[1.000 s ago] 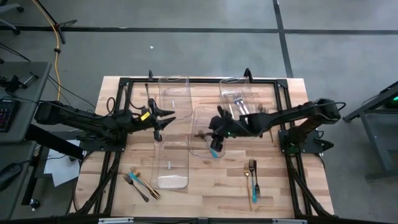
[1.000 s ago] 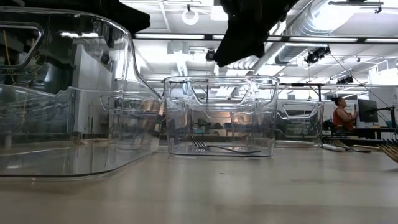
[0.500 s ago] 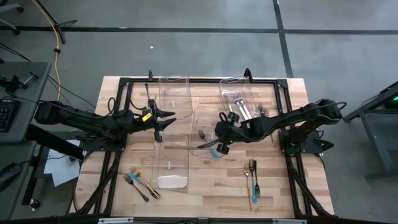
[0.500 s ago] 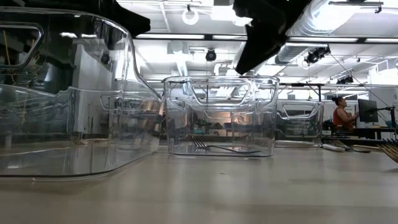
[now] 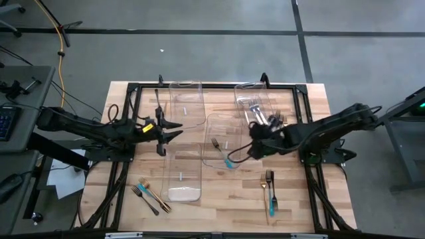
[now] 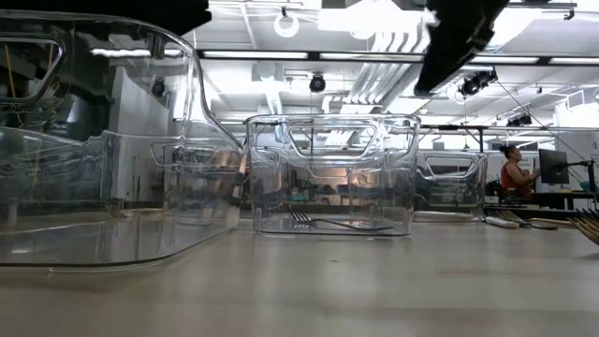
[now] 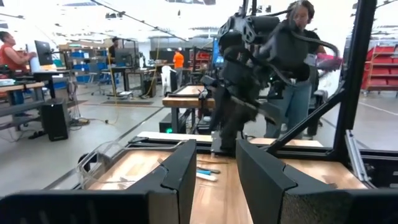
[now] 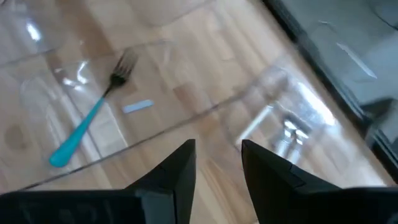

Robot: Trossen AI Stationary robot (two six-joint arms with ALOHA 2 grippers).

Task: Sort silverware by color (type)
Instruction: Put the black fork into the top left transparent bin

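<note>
The wooden table [image 5: 292, 199] carries 4 clear bins; the middle bin [image 5: 221, 123] holds 1 teal-handled fork [image 5: 222, 152]; the far right bin [image 5: 255, 91] holds silver pieces [image 5: 255, 111]; more forks [image 5: 269, 186] lie loose on the boards; the right gripper [image 5: 251, 150] hangs beside the middle bin, jaws parted, empty; the left gripper [image 5: 166, 132] likewise parted, empty.
</note>
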